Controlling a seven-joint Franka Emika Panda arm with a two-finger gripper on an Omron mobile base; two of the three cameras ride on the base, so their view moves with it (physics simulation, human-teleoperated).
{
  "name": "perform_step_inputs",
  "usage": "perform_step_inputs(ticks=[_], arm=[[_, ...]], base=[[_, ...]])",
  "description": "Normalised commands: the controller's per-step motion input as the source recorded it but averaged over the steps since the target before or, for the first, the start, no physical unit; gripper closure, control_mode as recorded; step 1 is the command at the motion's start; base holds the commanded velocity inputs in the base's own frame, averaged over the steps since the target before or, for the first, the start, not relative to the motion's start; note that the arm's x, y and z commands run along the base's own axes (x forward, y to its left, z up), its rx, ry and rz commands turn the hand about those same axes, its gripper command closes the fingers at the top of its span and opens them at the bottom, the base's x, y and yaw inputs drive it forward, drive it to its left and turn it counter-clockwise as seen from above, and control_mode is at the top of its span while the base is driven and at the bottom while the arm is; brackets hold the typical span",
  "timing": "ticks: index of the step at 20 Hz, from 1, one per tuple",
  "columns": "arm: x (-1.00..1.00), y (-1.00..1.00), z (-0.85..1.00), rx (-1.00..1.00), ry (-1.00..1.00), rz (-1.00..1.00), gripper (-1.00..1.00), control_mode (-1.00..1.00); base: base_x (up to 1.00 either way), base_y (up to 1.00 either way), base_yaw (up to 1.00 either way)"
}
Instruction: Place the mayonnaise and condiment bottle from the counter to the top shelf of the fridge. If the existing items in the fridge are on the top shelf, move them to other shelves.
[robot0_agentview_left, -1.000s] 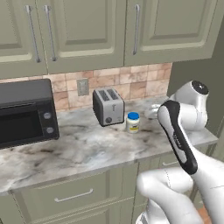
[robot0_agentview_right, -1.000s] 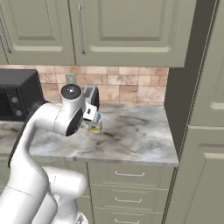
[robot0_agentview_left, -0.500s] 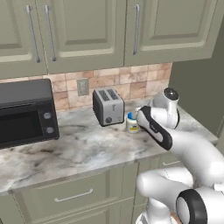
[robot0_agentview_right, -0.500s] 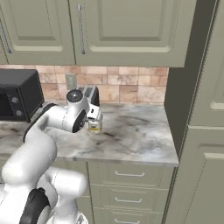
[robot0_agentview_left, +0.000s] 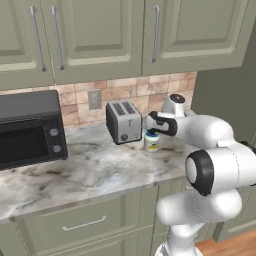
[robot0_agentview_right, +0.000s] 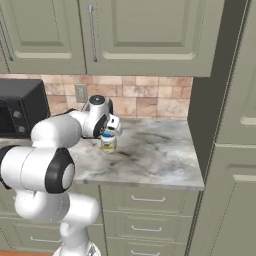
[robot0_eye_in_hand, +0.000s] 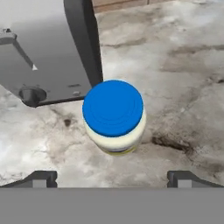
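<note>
— Where's the mayonnaise (robot0_eye_in_hand: 113, 116)?

— Standing upright on the counter (robot0_agentview_left: 95, 170), just beside the silver toaster (robot0_agentview_left: 123, 121) on its right side. Blue lid on, so the contents only show as a cream-white body below the lid.

— And the arm?

— It reaches out over the worktop from the base, the wrist bent down above the jar. The gripper (robot0_eye_in_hand: 112, 178) hangs directly over the lid; in the hand view the two dark fingertips (robot0_eye_in_hand: 40, 178) stand far apart, one on each side of the jar, touching nothing.

— So the pincer is spread?

— Yes, spread wide and empty. A black microwave (robot0_agentview_left: 27, 129) sits further left on the counter, well apart from the jar.
</note>
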Motion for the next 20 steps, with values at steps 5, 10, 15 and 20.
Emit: perform_step_inputs(ticks=[5, 10, 15, 20], arm=[[0.02, 0.14, -0.65, -0.13, 0.00, 0.00, -1.00, -1.00], [0.06, 0.00, -0.03, 0.00, -0.11, -0.01, -1.00, -1.00], [0.15, -0.04, -0.05, 0.01, -0.17, -0.08, -1.00, -1.00], [0.34, 0.00, -0.06, 0.00, -0.02, -0.02, -1.00, -1.00]], base=[[0.00, 0.00, 0.00], [0.00, 0.00, 0.00], [0.00, 0.00, 0.00], [0.00, 0.00, 0.00]])
